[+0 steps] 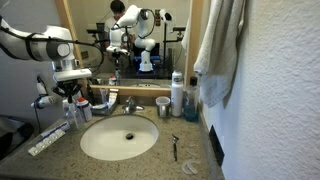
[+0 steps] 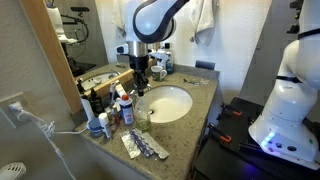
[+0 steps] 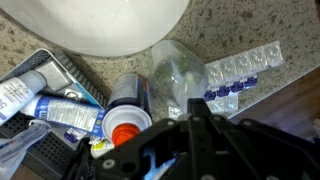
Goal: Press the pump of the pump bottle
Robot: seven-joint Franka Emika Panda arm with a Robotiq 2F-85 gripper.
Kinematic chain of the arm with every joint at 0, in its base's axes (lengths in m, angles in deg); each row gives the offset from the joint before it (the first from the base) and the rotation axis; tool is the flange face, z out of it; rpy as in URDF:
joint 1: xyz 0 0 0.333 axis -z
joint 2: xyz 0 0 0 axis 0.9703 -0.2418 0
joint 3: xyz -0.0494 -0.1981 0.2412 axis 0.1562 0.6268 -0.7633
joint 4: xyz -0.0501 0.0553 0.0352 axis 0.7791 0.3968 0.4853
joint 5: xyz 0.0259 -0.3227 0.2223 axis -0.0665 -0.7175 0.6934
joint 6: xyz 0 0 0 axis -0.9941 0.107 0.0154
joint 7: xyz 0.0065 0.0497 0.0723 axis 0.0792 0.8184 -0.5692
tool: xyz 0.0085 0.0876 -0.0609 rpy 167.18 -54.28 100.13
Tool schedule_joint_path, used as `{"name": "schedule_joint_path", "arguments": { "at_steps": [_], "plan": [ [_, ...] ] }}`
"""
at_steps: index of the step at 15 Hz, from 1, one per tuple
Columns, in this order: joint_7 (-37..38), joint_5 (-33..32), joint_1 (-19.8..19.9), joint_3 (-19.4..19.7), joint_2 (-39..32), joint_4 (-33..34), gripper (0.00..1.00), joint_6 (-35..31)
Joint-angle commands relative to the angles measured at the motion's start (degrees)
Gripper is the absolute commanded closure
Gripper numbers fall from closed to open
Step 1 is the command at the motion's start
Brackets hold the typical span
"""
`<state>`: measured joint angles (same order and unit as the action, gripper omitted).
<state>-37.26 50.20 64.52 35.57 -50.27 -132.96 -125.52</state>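
Note:
The pump bottle (image 3: 178, 70) is small and clear and stands on the granite counter beside the sink; I see it from above in the wrist view, and its pale pump head is hard to pick out. It also shows in an exterior view (image 2: 145, 116). My gripper (image 3: 195, 108) hangs just above it with its dark fingers closed on the bottle's thin top. The gripper shows in both exterior views (image 1: 72, 95) (image 2: 140, 86), over the clutter beside the basin.
A spray can with an orange and white top (image 3: 128, 118) stands close beside the clear bottle. Blister packs (image 3: 238, 72) lie on its other side. Toothpaste tubes fill a dark basket (image 3: 45, 105). The sink (image 1: 118, 138), a tall white bottle with a whitish cap (image 1: 177, 95) and a dark blue bottle (image 1: 190, 101) are nearby.

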Motion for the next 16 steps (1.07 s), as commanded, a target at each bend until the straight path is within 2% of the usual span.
{"name": "schedule_joint_path", "arguments": {
  "at_steps": [1,16],
  "plan": [
    [-1.33,-0.07,0.64,-0.96,-1.18,-3.79,0.96,-3.93],
    [-4.09,-0.3,0.67,-1.2,-3.74,-6.24,0.96,-9.59]
  ]
}}
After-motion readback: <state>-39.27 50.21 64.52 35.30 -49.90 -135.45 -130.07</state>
